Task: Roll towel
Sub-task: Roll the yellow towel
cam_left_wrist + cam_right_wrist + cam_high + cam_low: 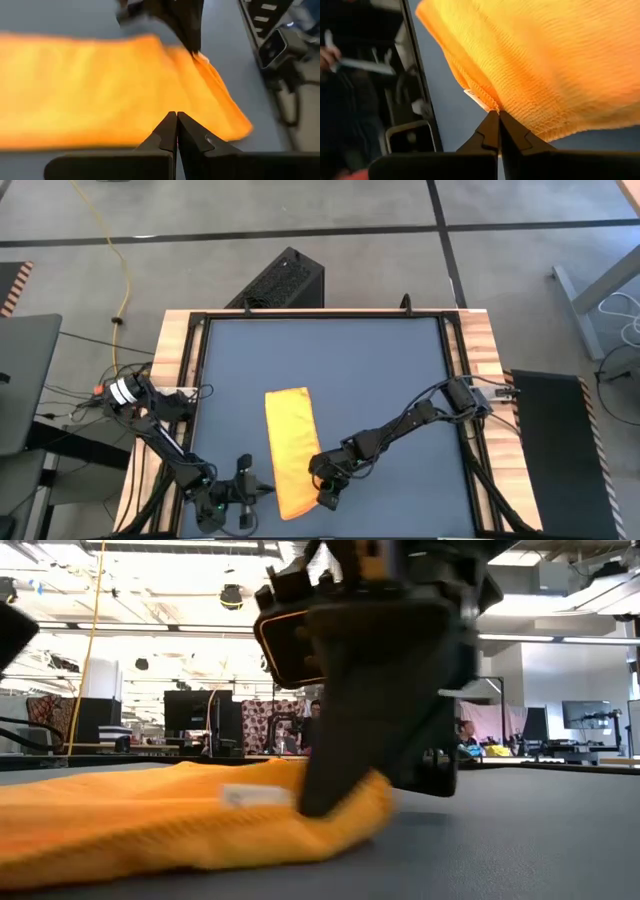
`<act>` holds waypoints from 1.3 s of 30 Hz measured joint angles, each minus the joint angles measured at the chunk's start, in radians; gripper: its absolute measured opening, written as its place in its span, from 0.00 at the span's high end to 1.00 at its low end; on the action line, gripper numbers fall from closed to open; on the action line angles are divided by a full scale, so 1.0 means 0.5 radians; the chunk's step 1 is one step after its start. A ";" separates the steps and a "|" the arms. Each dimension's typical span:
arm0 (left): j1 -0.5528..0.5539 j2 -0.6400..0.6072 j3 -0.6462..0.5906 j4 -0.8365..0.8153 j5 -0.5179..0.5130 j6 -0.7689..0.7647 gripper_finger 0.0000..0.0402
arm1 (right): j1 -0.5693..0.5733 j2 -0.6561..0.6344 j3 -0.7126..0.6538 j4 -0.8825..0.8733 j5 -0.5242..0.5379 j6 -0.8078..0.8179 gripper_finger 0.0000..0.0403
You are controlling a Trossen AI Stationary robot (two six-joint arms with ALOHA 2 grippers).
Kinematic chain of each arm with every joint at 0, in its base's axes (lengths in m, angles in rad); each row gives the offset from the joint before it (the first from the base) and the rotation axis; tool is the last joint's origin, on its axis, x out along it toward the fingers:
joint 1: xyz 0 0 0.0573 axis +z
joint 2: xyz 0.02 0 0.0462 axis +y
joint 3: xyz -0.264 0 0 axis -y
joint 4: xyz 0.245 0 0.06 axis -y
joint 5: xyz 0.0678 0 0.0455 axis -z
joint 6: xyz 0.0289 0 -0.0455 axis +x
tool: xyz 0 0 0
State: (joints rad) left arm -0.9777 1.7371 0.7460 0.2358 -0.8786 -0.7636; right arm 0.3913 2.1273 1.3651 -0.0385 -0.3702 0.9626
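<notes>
- Yellow-orange cloth, the towel (pixel 291 448), lies as a narrow folded strip on the dark table (pixel 380 370), running from about the table's middle toward the near edge, a little left of centre.
- Its near end is slightly bunched where the right gripper (pixel 325 498) meets it; a small white tag (pixel 256 796) shows on that edge in the low view.
- Right gripper: reaches in from the right side of the table to the towel's near right corner. Its two fingers are pressed together with a fold of the towel's edge pinched between the tips, by the tag, as the right wrist view shows.
- Left gripper (pixel 262 490): sits low at the near left of the table, just beside the towel's left edge. Its fingers (pixel 172 131) are fully closed against each other, with nothing between them; the tips point at the towel without gripping it.
- Beyond the table, the low view shows a workshop with monitors and a seated person (pixel 316 725) far off.
</notes>
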 joint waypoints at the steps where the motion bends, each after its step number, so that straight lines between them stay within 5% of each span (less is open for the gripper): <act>1: -0.012 -0.014 -0.001 -0.035 -0.044 0.066 1.00 | -0.010 0.000 0.001 0.030 -0.001 0.057 0.95; 5: -0.006 -0.083 0.002 -0.029 -0.095 0.231 1.00 | -0.033 0.000 0.004 0.132 -0.016 0.199 0.95; 13: 0.132 -0.066 0.001 0.148 0.329 0.426 1.00 | -0.041 0.000 0.005 0.136 -0.085 0.274 0.95; 21: 0.132 -0.066 0.001 0.191 0.519 0.398 0.94 | -0.006 0.035 0.008 -0.048 -0.007 0.285 0.95; 39: 0.118 0.213 0.349 0.168 0.388 0.679 0.93 | -0.025 0.063 0.011 -0.060 0.051 0.261 0.95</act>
State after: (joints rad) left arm -0.9185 1.8435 0.9203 0.3198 -0.6844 -0.4242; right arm 0.3785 2.1590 1.3704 -0.0685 -0.3449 1.0928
